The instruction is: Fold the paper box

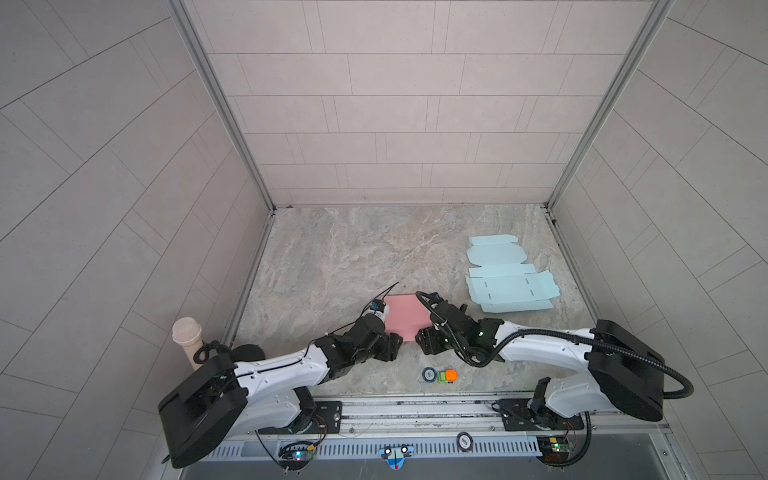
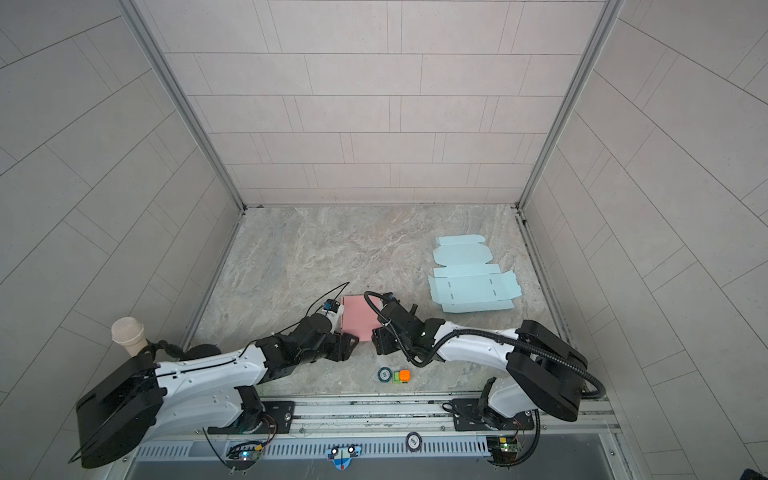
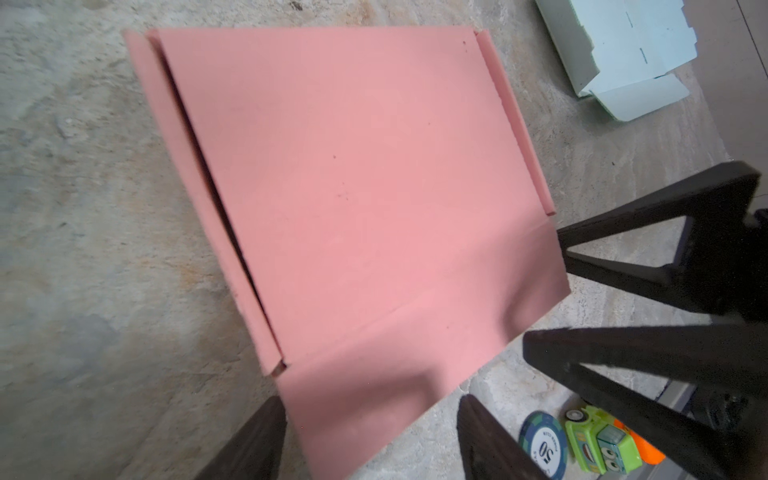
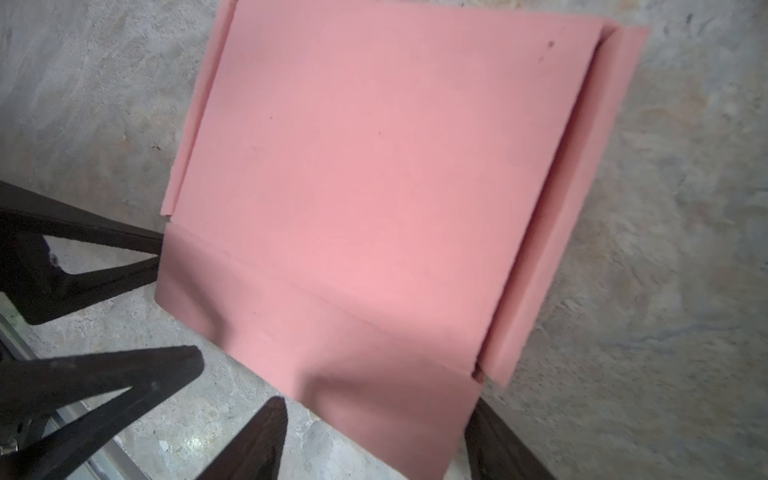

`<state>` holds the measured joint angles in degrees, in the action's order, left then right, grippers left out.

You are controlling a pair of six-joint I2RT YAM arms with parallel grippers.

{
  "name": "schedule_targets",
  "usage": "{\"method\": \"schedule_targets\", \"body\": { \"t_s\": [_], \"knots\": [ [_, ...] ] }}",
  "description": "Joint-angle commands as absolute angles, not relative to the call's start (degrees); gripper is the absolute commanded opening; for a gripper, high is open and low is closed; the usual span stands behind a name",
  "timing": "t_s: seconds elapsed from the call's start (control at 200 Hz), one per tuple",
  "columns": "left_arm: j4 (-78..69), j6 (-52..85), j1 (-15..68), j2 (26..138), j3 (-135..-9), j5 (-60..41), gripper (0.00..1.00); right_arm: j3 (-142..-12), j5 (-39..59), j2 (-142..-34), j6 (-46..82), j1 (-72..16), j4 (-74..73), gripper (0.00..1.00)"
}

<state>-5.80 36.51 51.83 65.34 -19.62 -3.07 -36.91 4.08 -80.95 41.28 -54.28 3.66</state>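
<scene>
My left pincer [image 3: 372, 401] and right pincer [image 4: 378, 407] both stand spread, one at each near corner of the pink paper box [image 1: 405, 316], pinching nothing. The box lies mid-desk, between the two pincers: a smooth matte rectangular panel with narrow creased side strips and a smooth front flap. The desk [image 1: 332, 257] surface is veined and stone-patterned. A pale blue die-cut box blank [image 1: 511, 286] lies flat, well apart
</scene>
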Motion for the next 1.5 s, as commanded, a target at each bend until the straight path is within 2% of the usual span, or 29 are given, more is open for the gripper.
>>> {"method": "schedule_targets", "body": {
  "t_s": [0.0, 0.881, 1.497],
  "knots": [
    [-7.8, 36.9, 52.2, 65.9, -20.6, -2.7, 0.69, -37.6, 4.6, -81.6, 42.8, -54.8, 1.7, 0.69],
    [-11.0, 37.3, 52.2, 69.6, -19.5, -2.1, 0.66, -37.9, 1.8, -84.3, 41.9, -54.8, 1.6, 0.64],
    [-8.3, 36.5, 52.2, 67.4, -18.9, -0.3, 0.65, -38.5, 0.4, -84.7, 41.4, -54.8, 2.8, 0.58]
  ]
}}
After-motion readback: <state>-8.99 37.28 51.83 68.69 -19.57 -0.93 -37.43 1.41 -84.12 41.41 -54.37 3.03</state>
